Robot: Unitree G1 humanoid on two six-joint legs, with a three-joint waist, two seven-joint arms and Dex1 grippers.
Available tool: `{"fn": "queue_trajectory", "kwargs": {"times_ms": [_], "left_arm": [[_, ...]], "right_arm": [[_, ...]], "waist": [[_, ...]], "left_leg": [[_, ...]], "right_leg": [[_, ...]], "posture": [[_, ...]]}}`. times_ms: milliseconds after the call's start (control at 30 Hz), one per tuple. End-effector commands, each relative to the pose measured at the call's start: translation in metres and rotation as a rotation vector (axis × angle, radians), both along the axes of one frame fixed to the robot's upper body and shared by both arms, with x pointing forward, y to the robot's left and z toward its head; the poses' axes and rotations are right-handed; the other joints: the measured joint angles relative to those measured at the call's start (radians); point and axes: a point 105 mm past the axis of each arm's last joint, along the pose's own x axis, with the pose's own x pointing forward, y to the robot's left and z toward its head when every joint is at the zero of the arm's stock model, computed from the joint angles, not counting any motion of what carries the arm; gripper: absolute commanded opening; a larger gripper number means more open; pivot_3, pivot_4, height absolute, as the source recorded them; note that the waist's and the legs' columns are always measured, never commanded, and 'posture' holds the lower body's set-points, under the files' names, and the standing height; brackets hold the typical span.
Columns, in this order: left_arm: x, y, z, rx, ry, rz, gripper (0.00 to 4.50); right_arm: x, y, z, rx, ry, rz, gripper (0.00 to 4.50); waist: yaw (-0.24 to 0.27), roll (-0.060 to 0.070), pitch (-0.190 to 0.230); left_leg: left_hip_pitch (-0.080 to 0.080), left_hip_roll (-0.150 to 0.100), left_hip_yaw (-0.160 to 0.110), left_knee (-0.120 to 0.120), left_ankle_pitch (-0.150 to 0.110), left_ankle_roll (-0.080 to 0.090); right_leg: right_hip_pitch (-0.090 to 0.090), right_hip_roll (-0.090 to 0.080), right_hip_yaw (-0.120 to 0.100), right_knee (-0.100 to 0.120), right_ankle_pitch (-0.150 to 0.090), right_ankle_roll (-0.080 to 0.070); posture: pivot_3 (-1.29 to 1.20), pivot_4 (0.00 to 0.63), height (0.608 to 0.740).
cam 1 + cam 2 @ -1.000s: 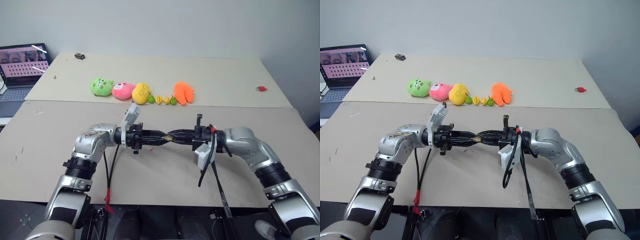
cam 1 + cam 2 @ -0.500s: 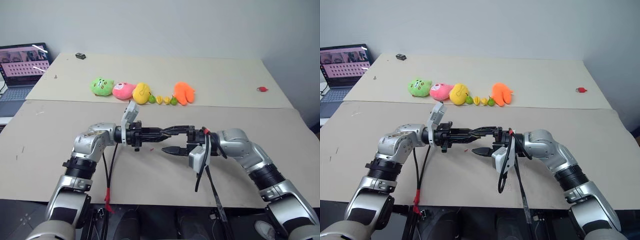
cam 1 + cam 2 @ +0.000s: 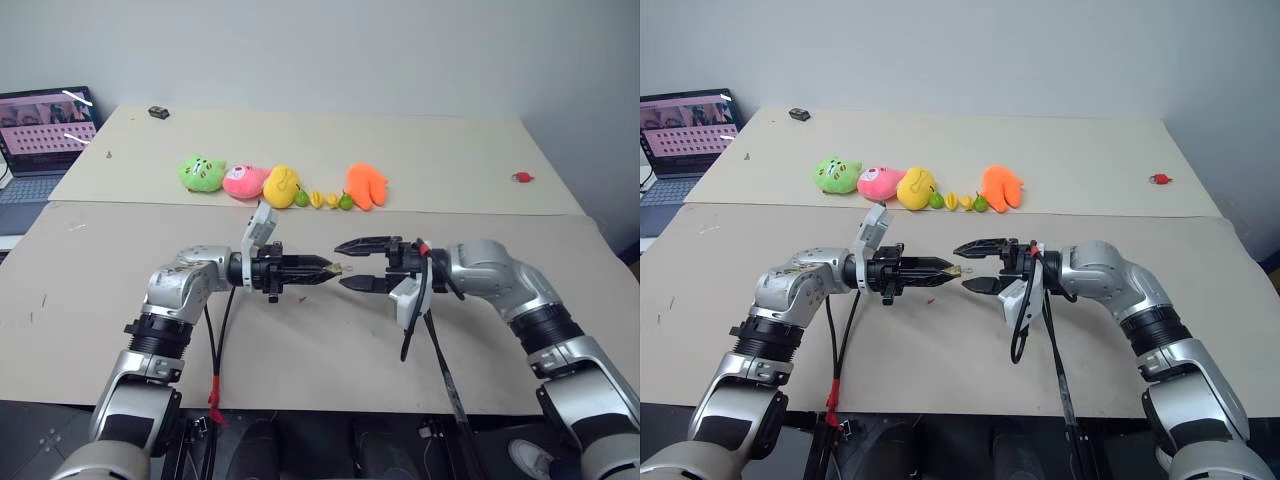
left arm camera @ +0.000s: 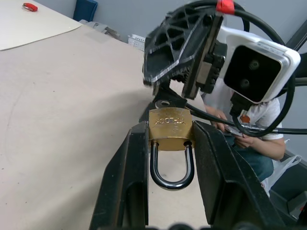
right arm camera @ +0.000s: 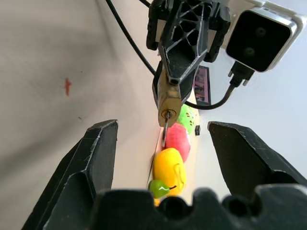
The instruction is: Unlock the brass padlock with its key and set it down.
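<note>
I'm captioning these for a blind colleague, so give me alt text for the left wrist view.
The left gripper clamps a brass padlock between its black fingers, shackle toward the camera. The right gripper hovers open just beyond it, above a beige table.

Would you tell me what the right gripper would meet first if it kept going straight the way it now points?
Most likely the brass padlock, clamped in the left gripper. The open right gripper faces its keyhole end, though the remaining gap is hard to judge.

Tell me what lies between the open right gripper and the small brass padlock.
Nothing: the right wrist view shows a bare gap between right gripper and brass padlock.
</note>
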Motion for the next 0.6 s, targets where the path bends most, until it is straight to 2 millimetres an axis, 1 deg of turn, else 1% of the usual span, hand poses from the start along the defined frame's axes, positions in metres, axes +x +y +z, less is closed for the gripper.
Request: {"fn": "queue_trajectory", "kwargs": {"times_ms": [33, 200, 267, 300, 333, 367, 400, 433, 533, 567, 600], "left_arm": [[-0.0012, 0.0013, 0.0095, -0.016, -0.037, -0.007, 0.82], [-0.0018, 0.0016, 0.0085, -0.017, -0.036, -0.004, 0.82], [-0.0019, 0.0013, 0.0086, -0.019, -0.035, -0.004, 0.82], [-0.0018, 0.0011, 0.0086, -0.019, -0.034, -0.004, 0.82], [-0.0018, 0.0010, 0.0086, -0.019, -0.034, -0.004, 0.82], [-0.0019, 0.0010, 0.0087, -0.020, -0.034, -0.004, 0.82], [-0.0018, 0.0008, 0.0087, -0.020, -0.034, -0.004, 0.82], [-0.0017, 0.0008, 0.0088, -0.020, -0.034, -0.004, 0.82], [-0.0014, 0.0003, 0.0088, -0.021, -0.034, -0.004, 0.82], [-0.0013, 0.0001, 0.0088, -0.021, -0.034, -0.004, 0.82], [-0.0013, 0.0000, 0.0089, -0.022, -0.034, -0.005, 0.82]], "right_arm": [[-0.0009, 0.0000, 0.0200, 0.043, -0.068, 0.026, 3.60], [-0.0034, 0.0007, 0.0174, 0.038, -0.064, 0.043, 3.60], [-0.0036, 0.0011, 0.0172, 0.038, -0.062, 0.045, 3.08], [-0.0037, 0.0012, 0.0169, 0.037, -0.061, 0.046, 2.95], [-0.0041, 0.0014, 0.0163, 0.036, -0.059, 0.048, 2.56], [-0.0045, 0.0017, 0.0159, 0.035, -0.058, 0.050, 2.26], [-0.0046, 0.0019, 0.0157, 0.036, -0.057, 0.051, 1.77], [-0.0047, 0.0021, 0.0157, 0.037, -0.056, 0.051, 1.54], [-0.0048, 0.0039, 0.0157, 0.039, -0.058, 0.057, 0.43], [-0.0050, 0.0048, 0.0156, 0.040, -0.057, 0.059, 0.10], [-0.0050, 0.0054, 0.0155, 0.041, -0.057, 0.060, 0.01]], "waist": [[0.000, 0.000, 0.000], [0.000, 0.000, 0.000], [0.000, 0.000, 0.000], [0.000, 0.000, 0.000], [0.000, 0.000, 0.000], [0.000, 0.000, 0.000], [0.000, 0.000, 0.000], [0.000, 0.000, 0.000], [0.000, 0.000, 0.000], [0.000, 0.000, 0.000], [0.000, 0.000, 0.000]], "left_leg": [[0.000, 0.000, 0.000, 0.000, 0.000, 0.000], [0.000, 0.000, 0.000, 0.000, 0.000, 0.000], [0.000, 0.000, 0.000, 0.000, 0.000, 0.000], [0.000, 0.000, 0.000, 0.000, 0.000, 0.000], [0.000, 0.000, 0.000, 0.000, 0.000, 0.000], [0.000, 0.000, 0.000, 0.000, 0.000, 0.000], [0.000, 0.000, 0.000, 0.000, 0.000, 0.000], [0.000, 0.000, 0.000, 0.000, 0.000, 0.000], [0.000, 0.000, 0.000, 0.000, 0.000, 0.000], [0.000, 0.000, 0.000, 0.000, 0.000, 0.000], [0.000, 0.000, 0.000, 0.000, 0.000, 0.000]], "right_leg": [[0.000, 0.000, 0.000, 0.000, 0.000, 0.000], [0.000, 0.000, 0.000, 0.000, 0.000, 0.000], [0.000, 0.000, 0.000, 0.000, 0.000, 0.000], [0.000, 0.000, 0.000, 0.000, 0.000, 0.000], [0.000, 0.000, 0.000, 0.000, 0.000, 0.000], [0.000, 0.000, 0.000, 0.000, 0.000, 0.000], [0.000, 0.000, 0.000, 0.000, 0.000, 0.000], [0.000, 0.000, 0.000, 0.000, 0.000, 0.000], [0.000, 0.000, 0.000, 0.000, 0.000, 0.000], [0.000, 0.000, 0.000, 0.000, 0.000, 0.000], [0.000, 0.000, 0.000, 0.000, 0.000, 0.000]], "posture": [[0.00, 0.150, 0.722], [0.00, 0.150, 0.722], [0.00, 0.150, 0.722], [0.00, 0.150, 0.722], [0.00, 0.150, 0.722], [0.00, 0.150, 0.722], [0.00, 0.150, 0.722], [0.00, 0.150, 0.722], [0.00, 0.150, 0.722], [0.00, 0.150, 0.722], [0.00, 0.150, 0.722]]}}
